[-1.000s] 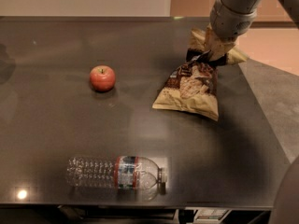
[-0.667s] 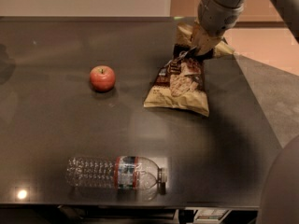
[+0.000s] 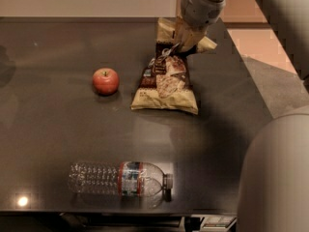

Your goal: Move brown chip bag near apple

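The brown chip bag (image 3: 166, 81) lies on the dark table (image 3: 58, 124), its cream-tan near end towards me and its far end lifted. My gripper (image 3: 179, 43) is at the bag's far upper end, shut on the crinkled top of the bag, with the grey arm reaching in from the upper right. The red apple (image 3: 105, 80) stands on the table to the left of the bag, a short gap between them.
A clear plastic water bottle (image 3: 120, 179) with a red label lies on its side near the table's front edge. The table's right edge runs past the bag, with floor beyond. A large grey part of the robot (image 3: 275, 178) fills the lower right corner.
My gripper has dragged the chip bag to the left, towards the apple. The gap between bag and apple has shrunk. The apple and bottle have not moved.
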`<state>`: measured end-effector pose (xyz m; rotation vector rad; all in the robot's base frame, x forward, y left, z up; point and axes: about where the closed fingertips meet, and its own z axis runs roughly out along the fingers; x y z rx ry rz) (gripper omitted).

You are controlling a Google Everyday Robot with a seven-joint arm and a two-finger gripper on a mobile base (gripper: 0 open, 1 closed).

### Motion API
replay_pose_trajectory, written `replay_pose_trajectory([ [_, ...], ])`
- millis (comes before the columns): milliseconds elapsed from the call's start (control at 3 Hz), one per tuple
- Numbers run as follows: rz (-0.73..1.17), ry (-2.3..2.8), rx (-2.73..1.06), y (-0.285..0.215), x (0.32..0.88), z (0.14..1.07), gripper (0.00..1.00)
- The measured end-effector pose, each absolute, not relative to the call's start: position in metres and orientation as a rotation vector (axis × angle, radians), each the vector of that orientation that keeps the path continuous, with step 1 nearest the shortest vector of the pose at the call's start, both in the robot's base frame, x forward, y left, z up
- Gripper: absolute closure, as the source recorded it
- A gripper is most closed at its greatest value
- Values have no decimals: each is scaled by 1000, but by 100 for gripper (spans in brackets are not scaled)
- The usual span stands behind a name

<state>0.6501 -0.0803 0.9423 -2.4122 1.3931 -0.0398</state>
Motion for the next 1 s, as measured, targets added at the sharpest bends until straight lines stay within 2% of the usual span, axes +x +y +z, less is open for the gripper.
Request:
replay_pose_trajectory([
  [667,21,1311,-2433,-39,657,941,100],
  [1000,30,1297,-2433,-25,660,939,82],
])
